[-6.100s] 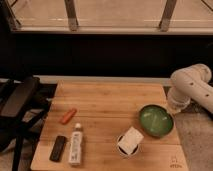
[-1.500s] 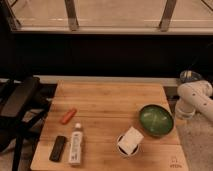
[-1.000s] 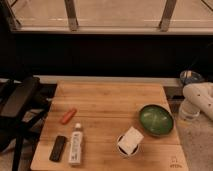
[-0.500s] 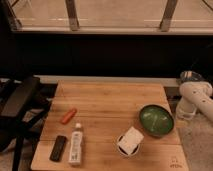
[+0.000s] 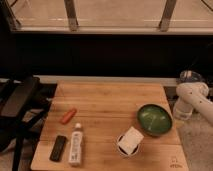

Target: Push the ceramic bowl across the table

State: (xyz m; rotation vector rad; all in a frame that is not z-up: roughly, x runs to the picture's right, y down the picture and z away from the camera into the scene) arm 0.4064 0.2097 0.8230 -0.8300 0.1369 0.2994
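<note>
The green ceramic bowl [image 5: 155, 119] sits on the right part of the wooden table [image 5: 110, 100], near its right edge. The white arm comes in from the right, and its gripper [image 5: 181, 111] hangs just off the table's right edge, with its fingers against the bowl's right side, pushing it.
A dark cup with a white card [image 5: 129, 142] stands just front-left of the bowl. An orange-red item [image 5: 68, 115], a white bottle [image 5: 75, 145] and a black bar [image 5: 58, 148] lie at the left. Black chairs [image 5: 20, 100] stand left of the table. A dark wall and window rail run behind.
Six seconds ago the arm was over the table's right edge beside the bowl; it has drawn back to the right, off the table. In the last second it shifted only slightly. The bowl has moved slightly to the left.
</note>
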